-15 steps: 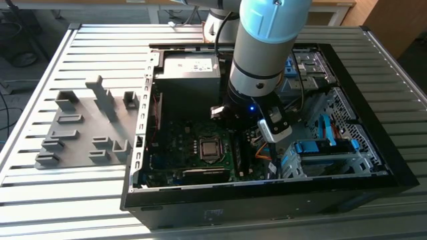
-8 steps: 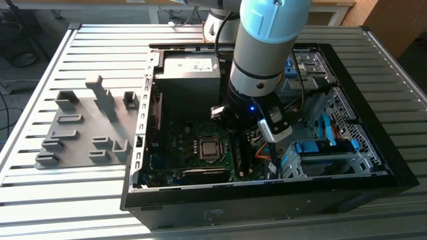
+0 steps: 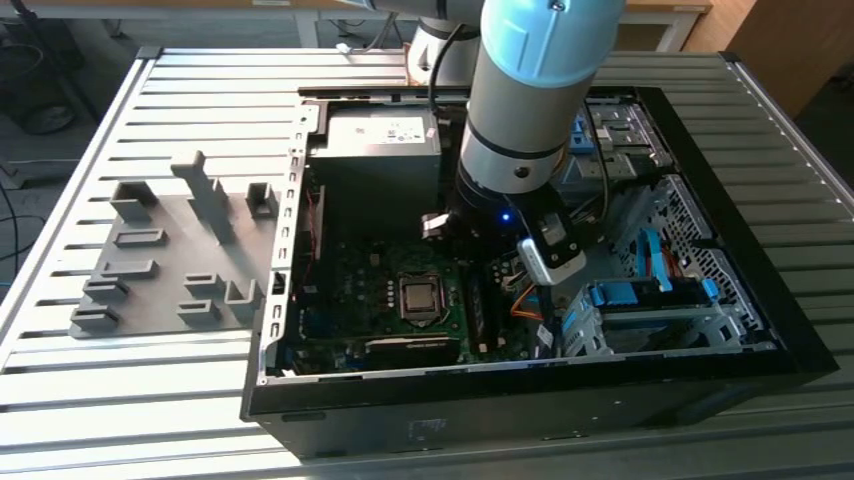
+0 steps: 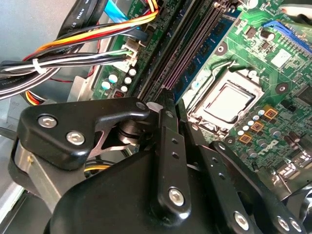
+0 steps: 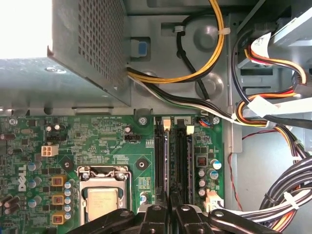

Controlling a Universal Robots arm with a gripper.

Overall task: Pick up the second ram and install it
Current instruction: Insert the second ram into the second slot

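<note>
We see a slatted metal tabletop [image 3: 200,90] carrying an open black computer case [image 3: 747,330] and, on the exterior view's left, a grey holder block [image 3: 174,250]. Inside the case lie the green motherboard [image 5: 107,141], the grey power supply [image 3: 380,150] and cable bundles [image 5: 273,112]. The gripper [image 5: 169,214] stands low over the memory slots [image 5: 170,156]. It is nearly closed, and we cannot make out the second ram.

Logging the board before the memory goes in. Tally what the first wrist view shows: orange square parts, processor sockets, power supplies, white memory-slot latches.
Orange square parts: 3
Processor socket: 1
Power supply: 1
White memory-slot latches: 2
Total: 7
</note>
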